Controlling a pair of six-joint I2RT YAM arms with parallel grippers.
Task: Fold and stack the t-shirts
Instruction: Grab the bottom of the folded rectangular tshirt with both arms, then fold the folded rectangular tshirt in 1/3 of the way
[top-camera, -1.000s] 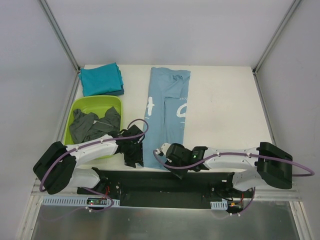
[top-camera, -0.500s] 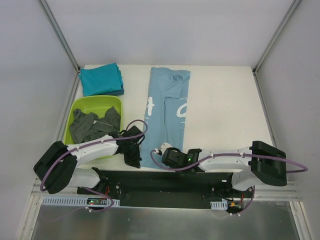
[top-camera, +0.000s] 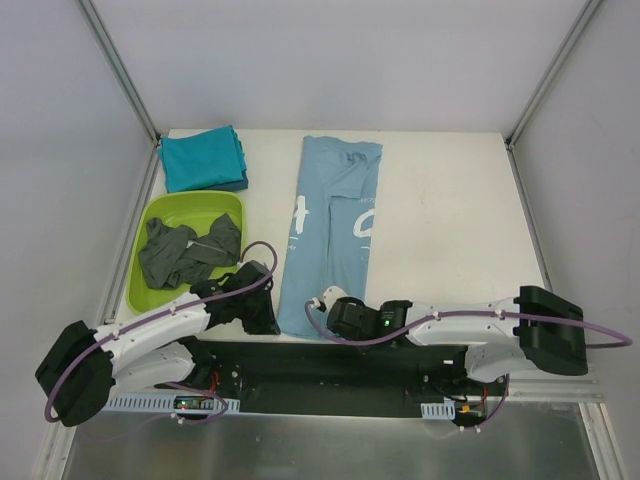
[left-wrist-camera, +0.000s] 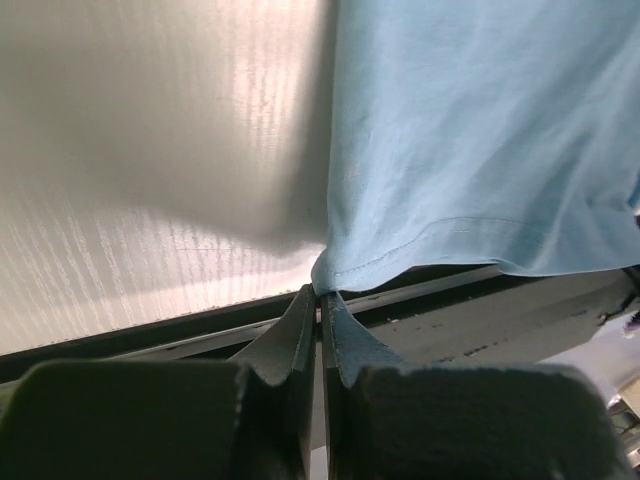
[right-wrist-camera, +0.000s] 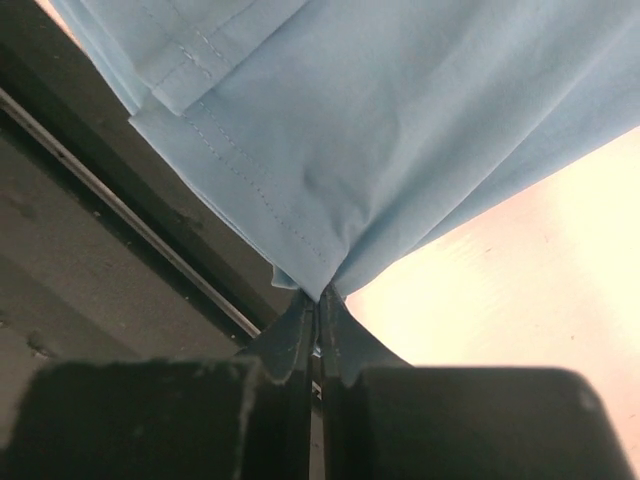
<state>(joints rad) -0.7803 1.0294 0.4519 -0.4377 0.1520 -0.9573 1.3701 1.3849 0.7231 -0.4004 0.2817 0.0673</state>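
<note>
A light blue t-shirt, folded into a long strip with white print, lies down the middle of the table. Its near hem reaches the table's front edge. My left gripper is shut on the near left corner of that hem, and the left wrist view shows the corner pinched at the gripper. My right gripper is shut on the near right corner, with the gripper pressed together on the cloth. A folded teal t-shirt lies at the back left. Dark grey t-shirts lie crumpled in the tub.
A lime-green plastic tub stands at the left, just behind my left arm. The black mounting rail runs along the table's near edge below both grippers. White enclosure walls close in the table on three sides.
Both grippers have closed onto the blue shirt's near hem corners. The left arm has swung lower and further left; the right gripper has stayed in place at the front edge.
</note>
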